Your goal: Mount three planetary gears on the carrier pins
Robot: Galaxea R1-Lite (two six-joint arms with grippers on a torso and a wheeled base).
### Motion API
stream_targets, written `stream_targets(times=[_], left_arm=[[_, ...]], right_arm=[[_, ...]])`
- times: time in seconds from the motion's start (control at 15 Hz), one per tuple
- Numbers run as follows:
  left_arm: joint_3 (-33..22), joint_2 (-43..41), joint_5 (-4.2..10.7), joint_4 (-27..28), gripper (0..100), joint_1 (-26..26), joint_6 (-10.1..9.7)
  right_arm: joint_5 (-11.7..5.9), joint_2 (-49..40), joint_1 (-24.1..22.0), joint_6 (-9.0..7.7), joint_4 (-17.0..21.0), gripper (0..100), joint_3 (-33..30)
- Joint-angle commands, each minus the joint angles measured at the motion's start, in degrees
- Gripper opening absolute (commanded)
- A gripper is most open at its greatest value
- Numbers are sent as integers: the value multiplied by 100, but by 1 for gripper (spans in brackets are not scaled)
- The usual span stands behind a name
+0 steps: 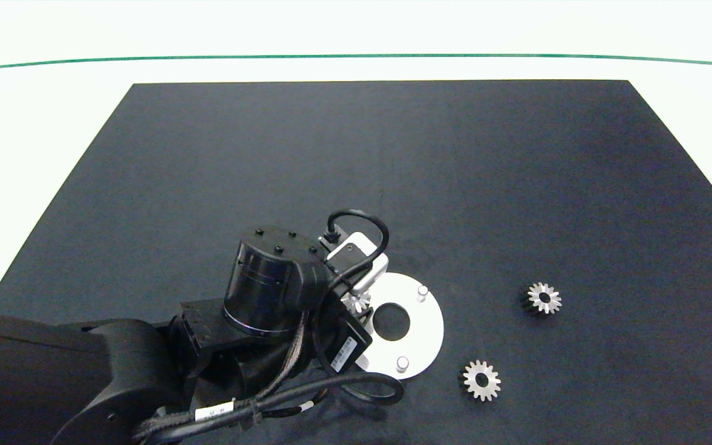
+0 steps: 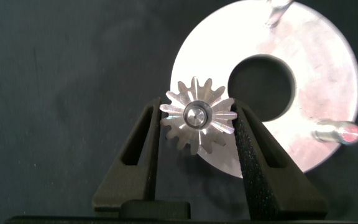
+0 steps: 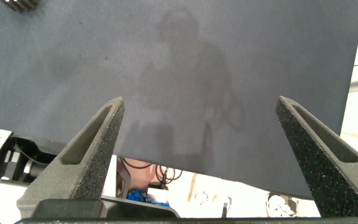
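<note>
Left gripper (image 2: 197, 134) clamped on one planetary gear (image 2: 197, 118), seated on a carrier pin (image 2: 196, 115) at the white disc's (image 1: 427, 327) left edge. Two gears (image 1: 481, 380) (image 1: 544, 298) lie loose on the black mat (image 1: 393, 173) (right of disc). Right gripper (image 3: 197, 155) spread wide, holding nothing.

White table (image 1: 53, 123) under black mat (image 1: 356, 173). On mat, lower centre of frame: white disc (image 1: 427, 334); two loose gears at lower right (image 1: 481, 380) (image 1: 544, 298), apart from disc.

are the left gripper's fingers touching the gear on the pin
Touching: the left wrist view shows both fingers pressed against the gear's teeth.
</note>
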Motion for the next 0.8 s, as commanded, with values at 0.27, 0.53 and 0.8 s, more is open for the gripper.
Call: stream_targets(times=[0.27,0.53,0.8], left_arm=[[12,-16,11,-25,1,12,13],[38,2,11,-25,100,3,-5],[12,2,11,-34,100,3,-5]], right_arm=[[-1,-7,-1,-10,18,100,-1],[-1,-25,-1,-10,18,100,-1],[-1,-25,-1,-10,18,100,-1]])
